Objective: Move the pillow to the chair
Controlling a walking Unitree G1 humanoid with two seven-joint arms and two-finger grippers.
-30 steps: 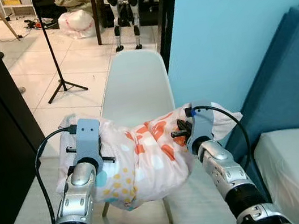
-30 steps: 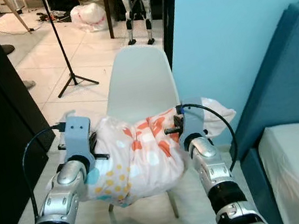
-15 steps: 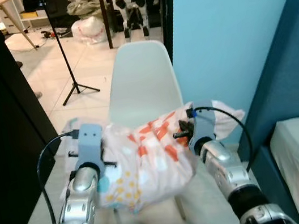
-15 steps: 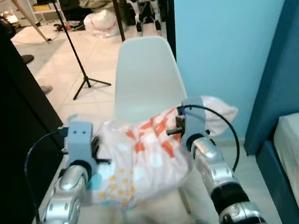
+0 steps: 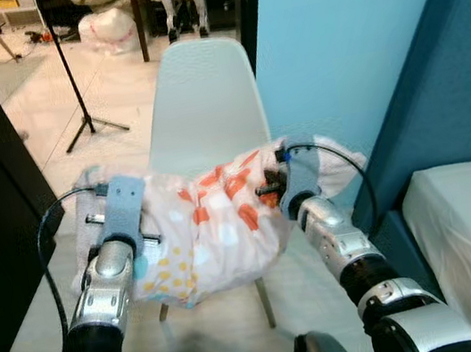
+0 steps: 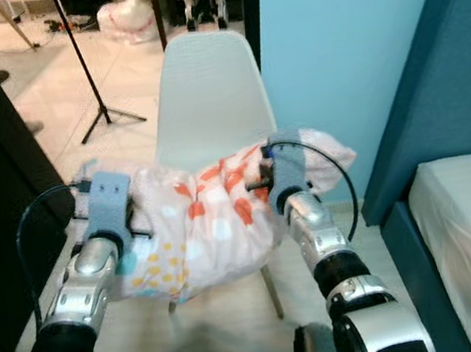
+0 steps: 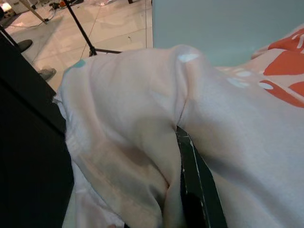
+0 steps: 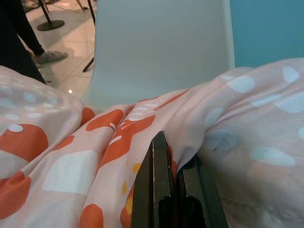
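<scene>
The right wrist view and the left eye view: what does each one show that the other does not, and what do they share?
The right wrist view alone shows up close the right gripper's black fingers pinched on a fold of the pillow, and a shoe on the floor. The left eye view alone shows both silver arms, the left gripper, the tripod, the blue bed and the chair legs. Both show the right gripper, the patterned pillow, the white chair and the blue wall.
</scene>
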